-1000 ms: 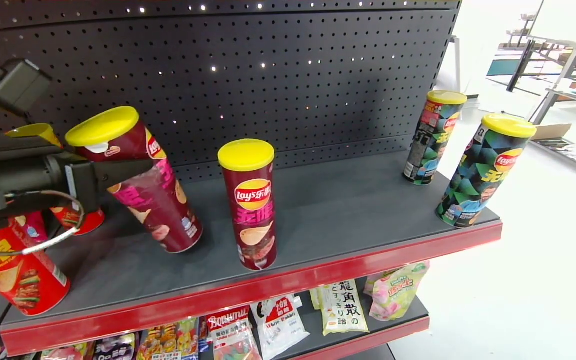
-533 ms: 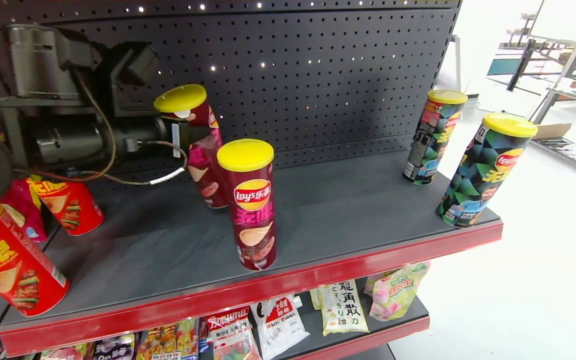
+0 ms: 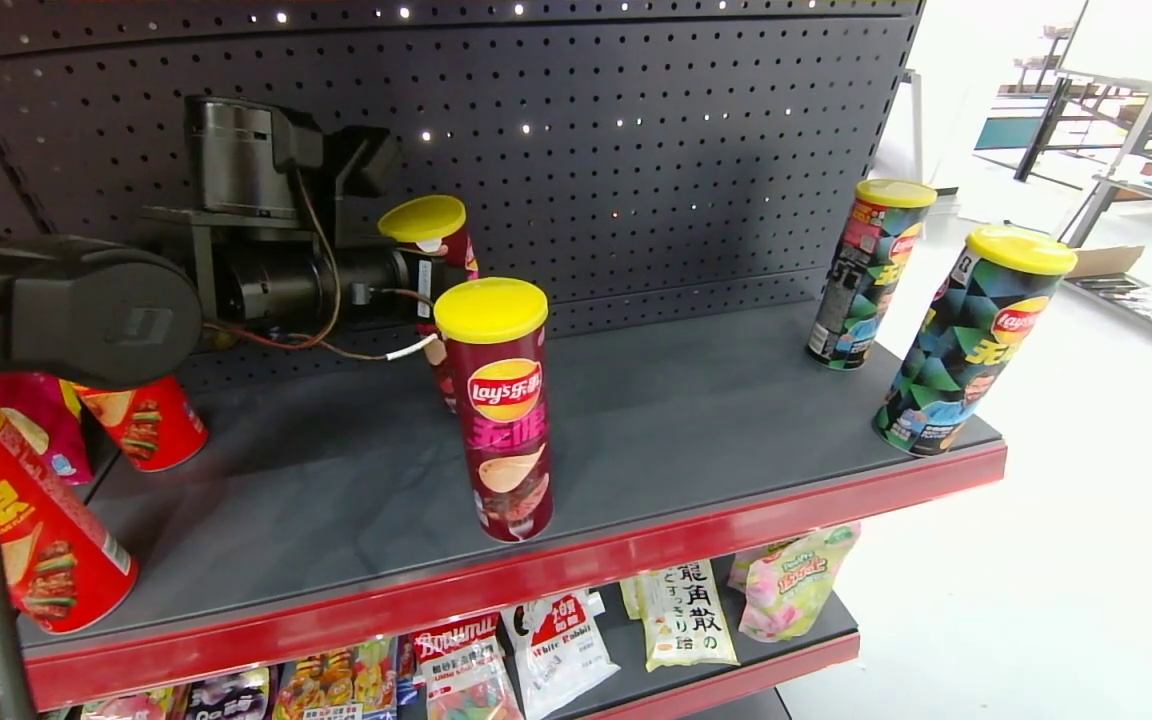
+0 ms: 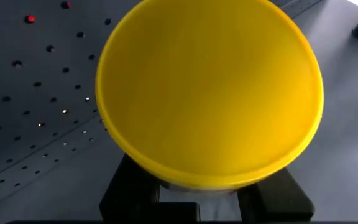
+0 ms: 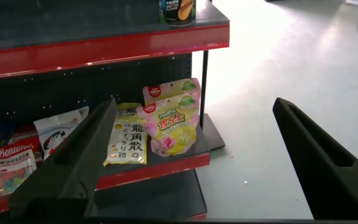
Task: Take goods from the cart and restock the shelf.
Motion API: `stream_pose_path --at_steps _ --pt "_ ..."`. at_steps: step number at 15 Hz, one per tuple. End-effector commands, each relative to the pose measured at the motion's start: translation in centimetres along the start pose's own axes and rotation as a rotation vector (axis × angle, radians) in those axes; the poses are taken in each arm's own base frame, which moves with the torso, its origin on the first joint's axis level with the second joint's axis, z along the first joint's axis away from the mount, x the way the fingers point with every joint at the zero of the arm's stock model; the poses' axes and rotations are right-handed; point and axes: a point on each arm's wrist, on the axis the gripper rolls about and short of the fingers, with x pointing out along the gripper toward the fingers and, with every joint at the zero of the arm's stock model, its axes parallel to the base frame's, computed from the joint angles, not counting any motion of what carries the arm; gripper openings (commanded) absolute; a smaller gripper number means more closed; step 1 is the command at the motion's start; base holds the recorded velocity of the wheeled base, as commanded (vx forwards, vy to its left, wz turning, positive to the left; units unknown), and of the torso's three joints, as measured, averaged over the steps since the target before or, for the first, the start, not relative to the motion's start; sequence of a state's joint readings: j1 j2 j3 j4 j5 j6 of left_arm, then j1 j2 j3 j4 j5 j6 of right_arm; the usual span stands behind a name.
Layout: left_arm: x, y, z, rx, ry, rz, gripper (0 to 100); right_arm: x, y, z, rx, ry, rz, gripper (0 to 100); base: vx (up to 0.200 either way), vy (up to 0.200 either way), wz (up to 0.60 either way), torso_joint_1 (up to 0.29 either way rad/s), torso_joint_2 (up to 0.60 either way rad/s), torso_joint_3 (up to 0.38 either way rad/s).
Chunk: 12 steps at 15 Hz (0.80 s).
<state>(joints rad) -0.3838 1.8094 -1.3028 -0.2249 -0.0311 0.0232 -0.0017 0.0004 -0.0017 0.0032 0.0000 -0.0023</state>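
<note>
Fingers of the left gripper [image 3: 423, 288] clamp the can [image 3: 433, 232] just under its yellow lid, one on each side. A second ago this can hung tilted, out near the shelf's front edge and far to the left of where the gripper is now. Half a second ago it was midway across and less tilted. Now it stands close to upright, deep in, with the pegboard [image 3: 636, 150] just behind the gripper. Just in front of the gripper stands a front can [image 3: 508, 420] of the same kind. It hides the held can's base, so I cannot tell whether that base touches the shelf [image 3: 696, 400]. The carry looks all but done; what remains is to set the base down and let go. Well off to the gripper's left stand red cans [image 3: 141, 425], and far to its right dark cans [image 3: 871, 275]. The right gripper [image 5: 194, 106] hangs low, jaws spread wide and empty, with bags [image 5: 169, 118] on a lower shelf beyond it
</note>
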Motion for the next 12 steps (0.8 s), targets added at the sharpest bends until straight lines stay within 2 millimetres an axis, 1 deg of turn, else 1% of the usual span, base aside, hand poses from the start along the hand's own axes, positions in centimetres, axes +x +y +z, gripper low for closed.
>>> stream_pose_path --at_steps 1,5,7,12 --pt "0.4 -0.2 0.0 0.001 0.000 -0.007 0 0.0 0.0 0.0 -0.001 0.000 0.000 100 0.000 0.000 0.00 0.000 0.00 0.000" --pt "0.9 -0.9 0.1 0.007 -0.007 -0.024 0 0.0 0.0 0.0 -0.001 0.000 0.000 100 0.000 0.000 0.00 0.000 0.00 0.000" --pt "1.8 -1.3 -0.1 0.010 -0.025 -0.036 0 0.0 0.0 0.0 -0.001 0.000 0.000 100 0.000 0.000 0.00 0.000 0.00 0.000" --pt "2.2 -1.5 -0.4 0.014 -0.015 -0.027 0 0.0 0.0 0.0 -0.001 0.000 0.002 100 0.000 0.000 0.00 0.000 0.00 0.000"
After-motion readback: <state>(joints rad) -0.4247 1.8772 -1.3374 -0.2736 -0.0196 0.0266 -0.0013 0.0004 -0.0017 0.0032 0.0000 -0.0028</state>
